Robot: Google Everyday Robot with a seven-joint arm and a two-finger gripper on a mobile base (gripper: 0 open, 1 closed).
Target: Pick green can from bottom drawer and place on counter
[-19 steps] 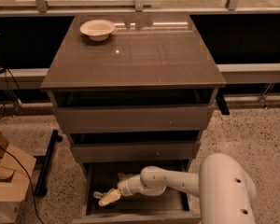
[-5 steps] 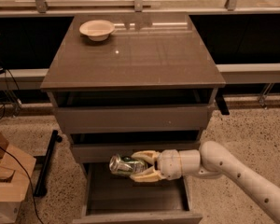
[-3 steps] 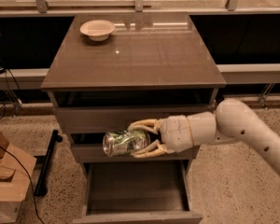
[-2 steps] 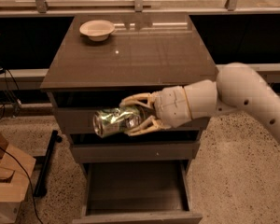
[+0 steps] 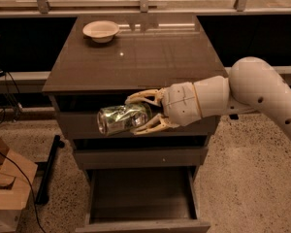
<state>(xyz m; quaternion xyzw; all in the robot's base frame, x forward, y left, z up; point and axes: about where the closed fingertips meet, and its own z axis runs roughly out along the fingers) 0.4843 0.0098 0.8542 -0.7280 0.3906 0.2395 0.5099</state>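
Observation:
My gripper [image 5: 143,113] is shut on the green can [image 5: 121,120], which lies on its side with its silver end facing left. I hold it in the air in front of the top drawer, just below the front edge of the glossy counter [image 5: 136,57]. The bottom drawer [image 5: 140,198] stands pulled open below, and its flat floor shows nothing in it.
A round cream bowl [image 5: 101,31] sits at the counter's back left corner. A pale ledge with metal posts [image 5: 143,4] runs behind the cabinet. A cardboard box [image 5: 7,188] and black cables lie on the floor at left. My white arm [image 5: 262,91] reaches in from the right.
The gripper has lifted the green can out of the bottom drawer and raised it, from drawer level up to the top drawer's height just below the counter edge.

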